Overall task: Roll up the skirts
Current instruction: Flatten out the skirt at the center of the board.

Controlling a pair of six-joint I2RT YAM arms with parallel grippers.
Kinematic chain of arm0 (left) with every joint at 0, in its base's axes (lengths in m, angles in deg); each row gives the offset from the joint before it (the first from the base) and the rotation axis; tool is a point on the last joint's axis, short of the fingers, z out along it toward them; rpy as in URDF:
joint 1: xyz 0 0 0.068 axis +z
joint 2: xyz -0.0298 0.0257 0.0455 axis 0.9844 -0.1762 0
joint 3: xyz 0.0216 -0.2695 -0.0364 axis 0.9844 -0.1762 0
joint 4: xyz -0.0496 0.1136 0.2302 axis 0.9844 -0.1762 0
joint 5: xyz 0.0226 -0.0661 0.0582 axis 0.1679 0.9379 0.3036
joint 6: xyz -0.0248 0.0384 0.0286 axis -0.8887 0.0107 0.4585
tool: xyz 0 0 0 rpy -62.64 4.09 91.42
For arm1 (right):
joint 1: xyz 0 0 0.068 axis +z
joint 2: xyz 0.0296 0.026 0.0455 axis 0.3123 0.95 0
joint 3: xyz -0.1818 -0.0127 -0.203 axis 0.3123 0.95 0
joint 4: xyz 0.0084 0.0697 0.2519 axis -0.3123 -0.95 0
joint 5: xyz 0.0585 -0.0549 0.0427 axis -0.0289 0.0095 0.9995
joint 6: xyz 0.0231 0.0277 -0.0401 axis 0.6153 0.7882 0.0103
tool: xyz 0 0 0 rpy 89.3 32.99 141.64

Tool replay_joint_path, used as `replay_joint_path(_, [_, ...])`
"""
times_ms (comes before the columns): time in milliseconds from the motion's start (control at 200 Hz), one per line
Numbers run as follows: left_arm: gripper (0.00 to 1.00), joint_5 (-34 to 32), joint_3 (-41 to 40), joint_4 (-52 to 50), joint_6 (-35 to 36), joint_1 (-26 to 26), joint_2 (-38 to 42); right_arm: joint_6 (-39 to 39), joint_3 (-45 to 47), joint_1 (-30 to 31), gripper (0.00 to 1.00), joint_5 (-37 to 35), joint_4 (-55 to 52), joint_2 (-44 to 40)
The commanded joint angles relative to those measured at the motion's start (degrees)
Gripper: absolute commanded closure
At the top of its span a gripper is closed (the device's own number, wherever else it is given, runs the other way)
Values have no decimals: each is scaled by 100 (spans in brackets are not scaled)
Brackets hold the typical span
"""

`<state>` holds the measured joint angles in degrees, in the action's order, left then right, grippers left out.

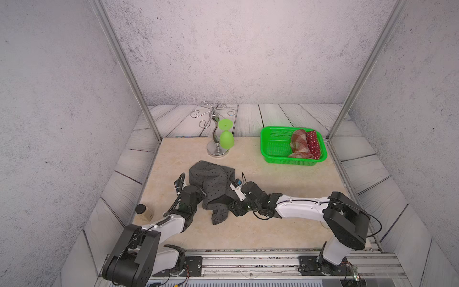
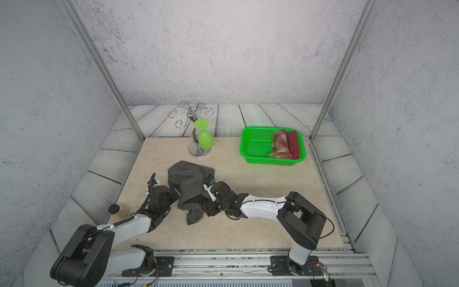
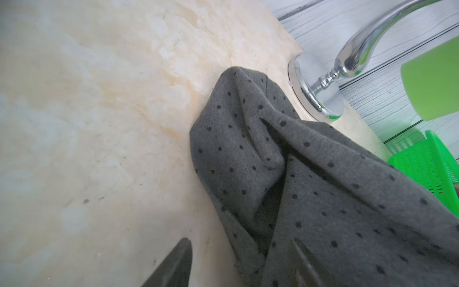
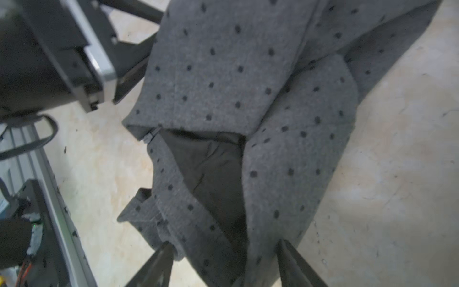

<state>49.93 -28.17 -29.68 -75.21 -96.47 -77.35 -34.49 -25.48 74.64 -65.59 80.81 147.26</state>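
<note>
- Both top views: the dark grey skirt (image 1: 211, 184) is a rumpled heap mid-table (image 1: 248, 231), lying between the tips of both arms. The left gripper (image 1: 201, 193) and right gripper (image 1: 229, 201) are mostly in view at its edges, but I can't read either one from up here.
- Same views: the plaid skirt (image 1: 299, 144) and the red dotted skirt (image 1: 313, 144) sit rolled, side by side, at the right end of the green basket (image 1: 270, 154) at the back right. A chrome stand (image 1: 215, 139) with a green glass (image 1: 226, 140) hanging upside down is just behind the grey heap.
- Left wrist: the left gripper (image 3: 240, 239) is partly open. One finger (image 3: 176, 263) is bare, with a strip of tabletop between it and the cloth; the other lies against the dark grey skirt (image 3: 248, 161). Nothing clamped.
- Right wrist: the right gripper (image 4: 224, 243) has its fingers apart, with a thick fold of the dark grey skirt (image 4: 223, 74) filling the gap and touching both. Can't tell if it's really pinched.
</note>
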Motion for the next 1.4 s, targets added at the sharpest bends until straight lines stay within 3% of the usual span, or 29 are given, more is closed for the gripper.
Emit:
replay_joint_path(0, [35,-409,133,-474,-52,-34,439,-299,-122,-8,44,-356,-366,197])
replay_joint_path(350, [35,-670,234,-761,74,-14,1011,-568,138,163,28,-620,-670,84])
replay_joint_path(716, [35,-690,237,-719,92,-15,946,-1338,-208,773,27,-1635,-1427,289])
replay_joint_path(976, [35,-704,243,-696,101,-8,925,-1795,-681,780,28,-2391,-1519,751])
replay_joint_path(1071, [34,-766,217,-708,141,1,984,-1983,-717,784,35,-2574,-1320,778])
replay_joint_path(1151, [34,-760,216,-713,150,31,1008,-2119,-726,781,49,-2596,-1229,739])
replay_joint_path(1261, [34,-724,251,-731,155,76,1008,-2204,-783,772,100,-2614,-1237,680])
replay_joint_path(1396, [34,-699,345,-853,157,106,1103,-2276,-628,773,100,-2738,-1122,15])
